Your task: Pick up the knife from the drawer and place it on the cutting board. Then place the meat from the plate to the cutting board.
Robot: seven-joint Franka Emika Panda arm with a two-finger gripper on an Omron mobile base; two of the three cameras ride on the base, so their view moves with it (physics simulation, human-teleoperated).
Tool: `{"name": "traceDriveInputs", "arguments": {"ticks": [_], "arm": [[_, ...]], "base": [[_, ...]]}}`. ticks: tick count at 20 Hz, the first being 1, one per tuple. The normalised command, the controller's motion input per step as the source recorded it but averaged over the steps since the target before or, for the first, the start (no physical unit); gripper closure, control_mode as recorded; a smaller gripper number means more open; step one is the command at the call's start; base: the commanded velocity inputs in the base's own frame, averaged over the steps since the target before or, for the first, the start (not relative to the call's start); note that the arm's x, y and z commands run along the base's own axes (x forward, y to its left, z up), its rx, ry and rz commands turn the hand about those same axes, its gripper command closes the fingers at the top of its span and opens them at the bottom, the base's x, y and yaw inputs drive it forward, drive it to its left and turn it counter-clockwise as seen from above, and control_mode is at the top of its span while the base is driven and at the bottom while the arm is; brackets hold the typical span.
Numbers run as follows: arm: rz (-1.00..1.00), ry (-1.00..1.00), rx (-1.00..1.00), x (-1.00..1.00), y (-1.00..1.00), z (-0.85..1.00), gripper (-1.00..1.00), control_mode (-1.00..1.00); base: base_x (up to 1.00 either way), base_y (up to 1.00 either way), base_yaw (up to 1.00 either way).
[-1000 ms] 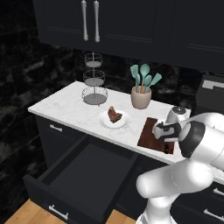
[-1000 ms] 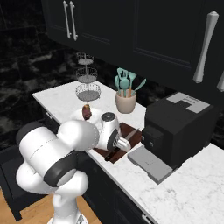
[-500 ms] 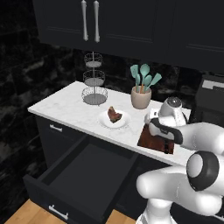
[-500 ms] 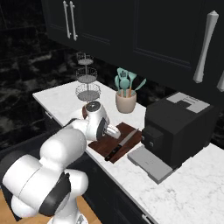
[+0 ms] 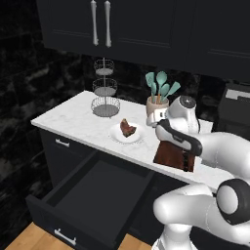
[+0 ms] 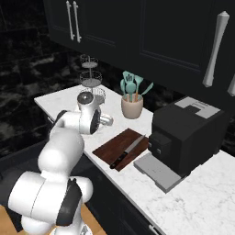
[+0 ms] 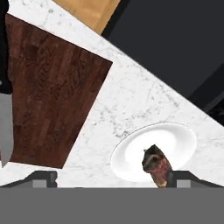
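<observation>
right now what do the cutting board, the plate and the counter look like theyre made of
Cutting board: looks like dark reddish-brown wood, matte, with streaky grain lines.
Plate: plain white and smooth, with soft shading at its shallow rim; probably glazed ceramic, though plastic can't be ruled out.
Counter: white with fine grey veining, so marble or a marble-look stone.

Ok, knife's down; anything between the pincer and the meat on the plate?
Nothing visible. The open pincer hangs over bare counter beside the plate, with the meat uncovered near one fingertip.
</observation>
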Motion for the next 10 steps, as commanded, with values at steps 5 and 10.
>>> {"name": "traceDriveInputs", "arguments": {"ticks": [5, 10], "arm": [[0.31, 0.00, -0.15, 0.08, 0.59, 0.69, -1.00, -1.00], [0.29, 0.00, -0.26, 0.39, 0.75, 0.24, -1.00, -1.00]], "base": [[0.00, 0.00, 0.00], [0.00, 0.00, 0.00]]}}
